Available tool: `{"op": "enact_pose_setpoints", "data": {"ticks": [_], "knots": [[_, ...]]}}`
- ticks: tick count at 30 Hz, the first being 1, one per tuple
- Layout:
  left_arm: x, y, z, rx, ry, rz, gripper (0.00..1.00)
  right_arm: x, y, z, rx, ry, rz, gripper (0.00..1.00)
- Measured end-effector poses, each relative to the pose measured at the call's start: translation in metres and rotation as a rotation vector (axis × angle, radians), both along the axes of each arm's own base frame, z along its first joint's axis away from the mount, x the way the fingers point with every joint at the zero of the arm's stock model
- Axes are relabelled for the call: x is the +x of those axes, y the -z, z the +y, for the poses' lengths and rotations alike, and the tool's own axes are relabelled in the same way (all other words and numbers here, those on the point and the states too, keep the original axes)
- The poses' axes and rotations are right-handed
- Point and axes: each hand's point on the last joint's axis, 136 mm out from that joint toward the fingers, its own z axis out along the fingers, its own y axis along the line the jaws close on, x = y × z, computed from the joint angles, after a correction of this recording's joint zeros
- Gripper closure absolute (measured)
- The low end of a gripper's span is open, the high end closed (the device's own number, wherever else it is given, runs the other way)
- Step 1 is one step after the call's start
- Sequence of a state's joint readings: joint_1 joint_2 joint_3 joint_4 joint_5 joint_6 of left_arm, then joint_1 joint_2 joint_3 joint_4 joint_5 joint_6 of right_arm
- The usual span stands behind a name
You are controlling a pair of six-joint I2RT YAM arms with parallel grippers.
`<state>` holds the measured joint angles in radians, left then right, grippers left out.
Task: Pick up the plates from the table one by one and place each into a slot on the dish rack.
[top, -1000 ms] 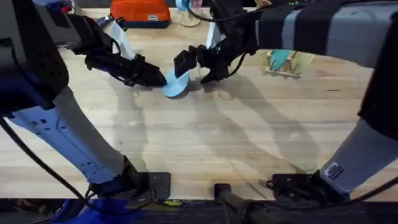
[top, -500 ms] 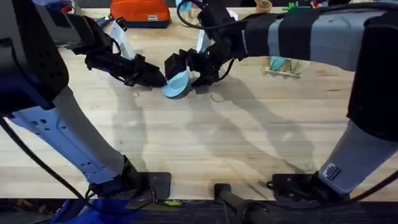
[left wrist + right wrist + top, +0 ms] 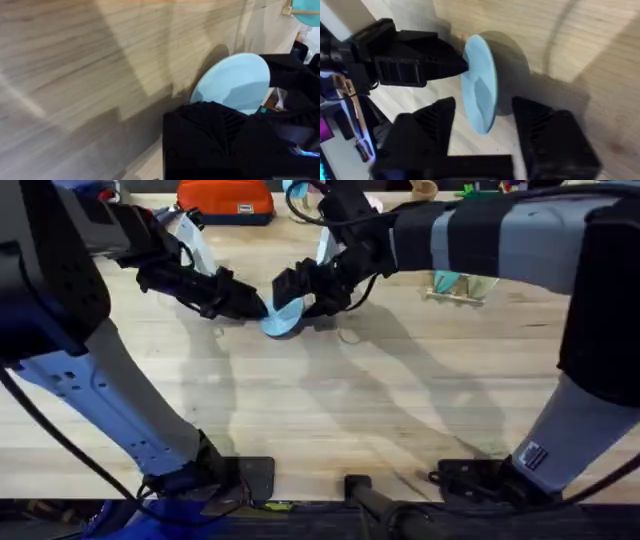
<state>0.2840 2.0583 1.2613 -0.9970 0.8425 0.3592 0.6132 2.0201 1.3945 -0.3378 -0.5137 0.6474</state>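
Above the table [image 3: 330, 420], the left tool [image 3: 258, 306] pinches the tilted pale-blue plate [image 3: 283, 316] by its edge. The right tool [image 3: 308, 288] straddles the plate, fingers spread. Behind stands the dish rack [image 3: 460, 284].

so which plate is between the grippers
The pale blue plate, tilted up on edge mid-table; the teal one stands in the rack.
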Motion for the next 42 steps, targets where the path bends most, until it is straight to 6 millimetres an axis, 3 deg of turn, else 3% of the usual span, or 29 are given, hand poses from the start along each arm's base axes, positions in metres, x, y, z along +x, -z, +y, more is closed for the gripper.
{"op": "enact_pose_setpoints", "data": {"ticks": [10, 11, 24, 34, 37, 42], "knots": [[0.0, 0.0, 0.0, 0.0, 0.0, 0.001, 0.961, -0.001, 0.001, -0.001, -0.002, 0.004, 0.01, 0.941], [0.0, 0.0, 0.0, 0.0, 0.0, 0.0, 0.961, 0.0, -0.001, -0.001, 0.005, 0.003, 0.01, 0.96], [0.0, -0.001, 0.0, -0.006, -0.003, -0.002, 0.96, -0.001, -0.004, 0.002, 0.029, -0.013, 0.015, 0.973], [0.0, -0.006, 0.001, 0.007, 0.003, -0.016, 0.961, -0.003, -0.006, 0.003, 0.037, -0.118, -0.068, 0.973], [0.0, -0.015, 0.003, 0.045, 0.016, -0.046, 0.961, -0.005, -0.008, 0.002, 0.034, -0.15, -0.096, 0.973], [-0.002, -0.055, 0.006, 0.097, 0.023, -0.143, 0.961, -0.009, -0.024, -0.007, -0.005, -0.183, -0.153, 0.973]]}}
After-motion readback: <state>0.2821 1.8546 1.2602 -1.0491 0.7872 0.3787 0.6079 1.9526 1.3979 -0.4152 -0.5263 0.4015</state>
